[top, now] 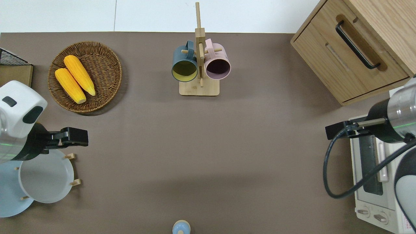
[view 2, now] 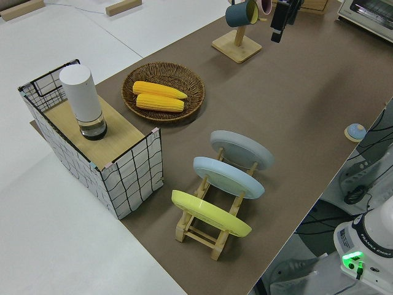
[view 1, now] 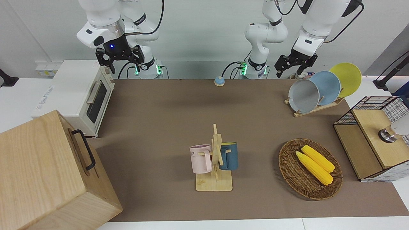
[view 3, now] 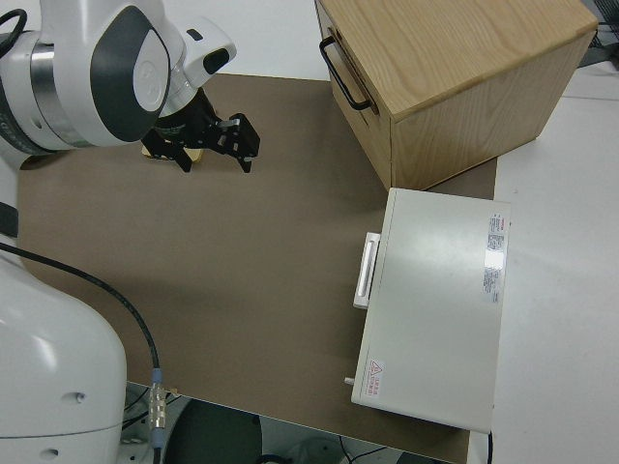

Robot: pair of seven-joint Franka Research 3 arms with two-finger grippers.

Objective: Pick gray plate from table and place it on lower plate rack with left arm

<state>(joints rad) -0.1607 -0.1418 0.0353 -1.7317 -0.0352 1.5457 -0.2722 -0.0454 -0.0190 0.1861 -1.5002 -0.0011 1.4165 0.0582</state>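
Observation:
The gray plate (view 1: 303, 95) (top: 45, 180) (view 2: 242, 149) stands tilted in the slot of the lower plate rack (view 1: 314, 108) (view 2: 209, 236) that lies farthest from the robots, at the left arm's end of the table. My left gripper (view 1: 291, 69) (top: 76, 136) hangs open and empty in the air, over the table just past the plate's rim, apart from it. The right gripper (view 1: 118, 60) (top: 338, 130) is parked, open and empty.
A sky-blue plate (view 1: 327, 88) and a yellow plate (view 1: 346, 78) fill the rack's other slots. A wicker basket (view 1: 287, 166) with two corn cobs, a wire-sided box (view 1: 370, 127), a mug stand (view 1: 214, 159), a wooden cabinet (view 1: 41, 172) and a toaster oven (view 1: 76, 92) stand around.

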